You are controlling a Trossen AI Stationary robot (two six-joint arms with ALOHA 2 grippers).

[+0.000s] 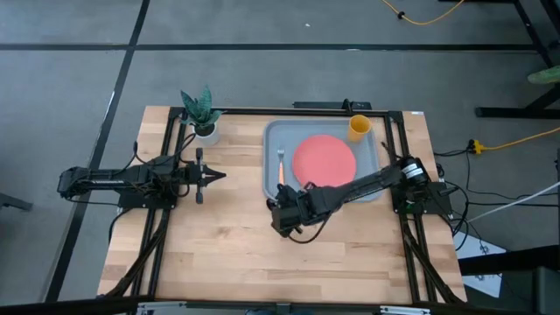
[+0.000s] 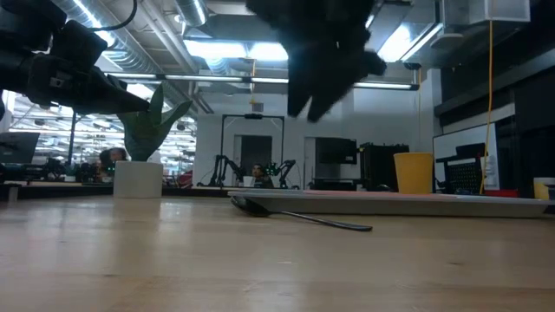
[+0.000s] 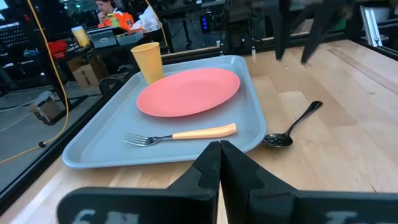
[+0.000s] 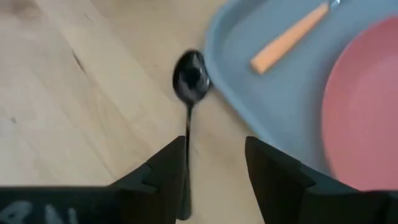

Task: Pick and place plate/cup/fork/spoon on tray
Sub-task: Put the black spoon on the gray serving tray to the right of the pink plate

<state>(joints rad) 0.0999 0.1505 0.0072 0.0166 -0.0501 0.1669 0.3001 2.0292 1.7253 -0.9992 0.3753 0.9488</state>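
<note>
Right gripper fingers apart, empty, above the spoon handle on the table; spoon bowl touches the tray rim. Risk: thin flat handle slips from the pinch, or bowl catches on rim. On tray: fork, plate, cup. Left gripper closed, empty, parked well apart.

Plate, cup, fork on tray; spoon beside it.
</note>
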